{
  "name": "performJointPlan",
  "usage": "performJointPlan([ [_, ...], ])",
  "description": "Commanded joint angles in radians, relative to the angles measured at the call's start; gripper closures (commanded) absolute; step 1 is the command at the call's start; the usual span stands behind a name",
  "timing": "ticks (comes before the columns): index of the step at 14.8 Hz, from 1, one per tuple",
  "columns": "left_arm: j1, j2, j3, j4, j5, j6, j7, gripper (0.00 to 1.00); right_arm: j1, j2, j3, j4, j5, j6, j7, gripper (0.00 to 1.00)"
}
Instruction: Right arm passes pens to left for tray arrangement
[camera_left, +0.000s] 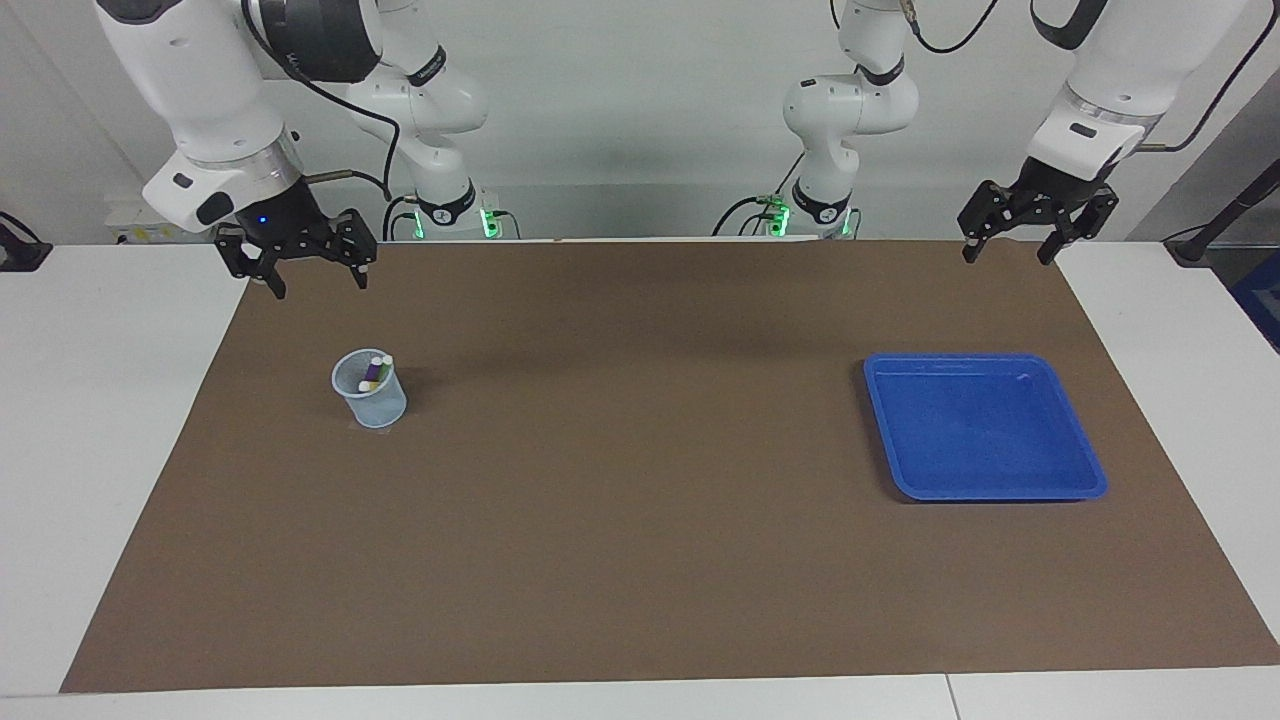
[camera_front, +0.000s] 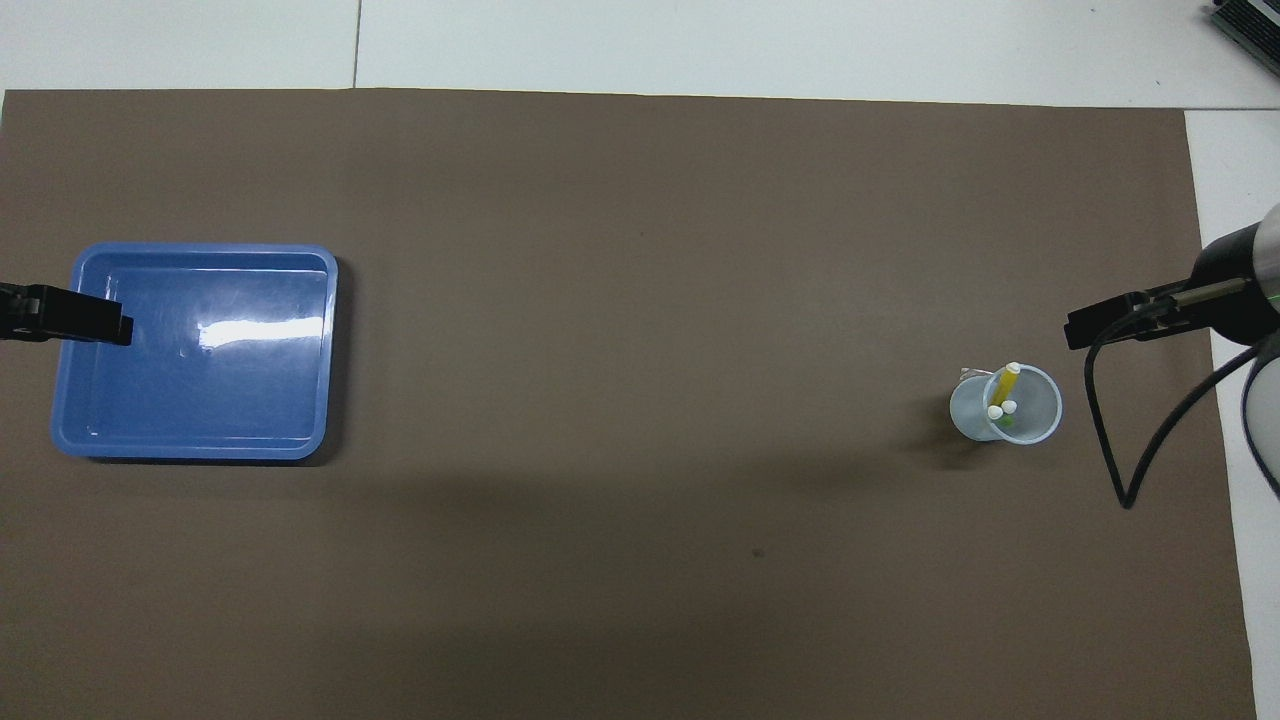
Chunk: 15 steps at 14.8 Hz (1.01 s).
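Note:
Three pens (camera_left: 374, 371), yellow, purple and green, stand in a small translucent cup (camera_left: 370, 390) on the brown mat toward the right arm's end. In the overhead view the pens (camera_front: 1004, 388) lean inside the cup (camera_front: 1005, 405). My right gripper (camera_left: 318, 287), with the blue wrist light, hangs open and empty over the mat's edge, apart from the cup. The blue tray (camera_left: 985, 425) lies empty toward the left arm's end, and it also shows in the overhead view (camera_front: 200, 350). My left gripper (camera_left: 1006, 257) waits open and empty, raised over the mat's corner by the tray.
The brown mat (camera_left: 640, 480) covers most of the white table (camera_left: 100, 400). A black cable (camera_front: 1130, 450) loops down from the right arm's wrist, beside the cup. The arm bases (camera_left: 830, 200) stand at the table's robot end.

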Motion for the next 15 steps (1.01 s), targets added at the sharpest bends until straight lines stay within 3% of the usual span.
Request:
performJointPlan([
  [1,0.006,0.006,-0.002,0.015,-0.013,0.0,0.0,0.0,-0.013,0.009,0.0,0.013,0.019,0.008,0.016,0.0],
  [6,0.006,0.006,-0.003,0.015,-0.013,0.002,0.0,0.0,-0.014,-0.003,0.007,-0.009,0.018,0.011,-0.039,0.0],
  [9,0.006,0.006,-0.003,0.015,-0.013,0.002,0.0,0.0,-0.014,0.006,0.017,-0.076,0.004,0.154,-0.274,0.0],
  [11,0.006,0.006,-0.003,0.015,-0.013,0.003,0.002,0.0,-0.014,0.008,0.017,-0.137,0.001,0.227,-0.332,0.0],
  [15,0.008,0.005,-0.005,0.015,-0.013,0.006,0.002,0.0,-0.029,0.119,0.017,-0.156,0.015,0.317,-0.495,0.0],
])
